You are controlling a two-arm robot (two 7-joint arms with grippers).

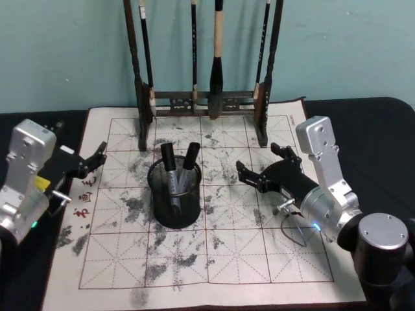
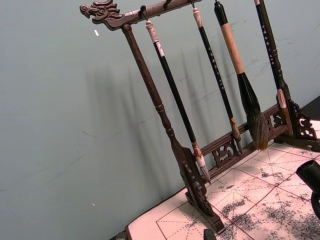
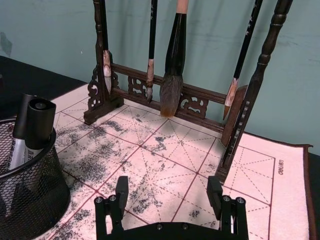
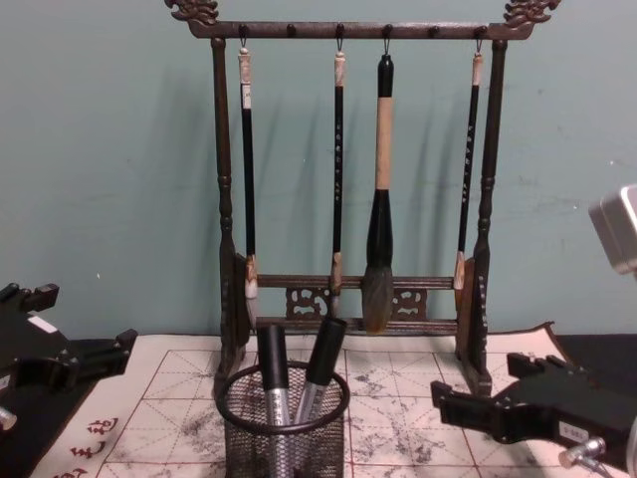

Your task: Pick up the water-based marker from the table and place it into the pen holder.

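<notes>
The right gripper [image 1: 258, 167] hovers above the calligraphy mat [image 1: 259, 259] with its two fingers spread wide and nothing between them. In the right wrist view those fingers [image 3: 121, 189] stand apart over a stained grid square, and the pen holder [image 3: 25, 200] sits off beyond one fingertip, close by but not touching.

The pen holder [image 1: 175, 194] is a black wire-mesh cup, upright on the mat between the two grippers (nearer the right one). Two water-based markers [image 1: 170, 170] stand inside it, black caps up, grey barrels leaning on the rim. The chest view shows their tilt from the side: one marker [image 4: 272, 383] nearly upright, the other [image 4: 320, 373] slanting away from it.

The left gripper [image 1: 91, 159] is held above the left border of the mat, beside the red printed characters [image 1: 84, 194], fingers released and holding nothing. From the chest it shows as a dark shape [image 4: 60, 363] low at the left.

Past both sets of fingertips stands the wooden brush rack [image 1: 201, 100] at the mat's far edge, four calligraphy brushes hanging from it. The left wrist view shows the carved dragon head [image 2: 100, 10] at the end of the rack's top bar; the chest view shows the thick brush [image 4: 379, 199] hanging second from the right. Behind is a teal wall [image 4: 100, 149], and the dark table [image 1: 382, 129] shows beyond the mat.
</notes>
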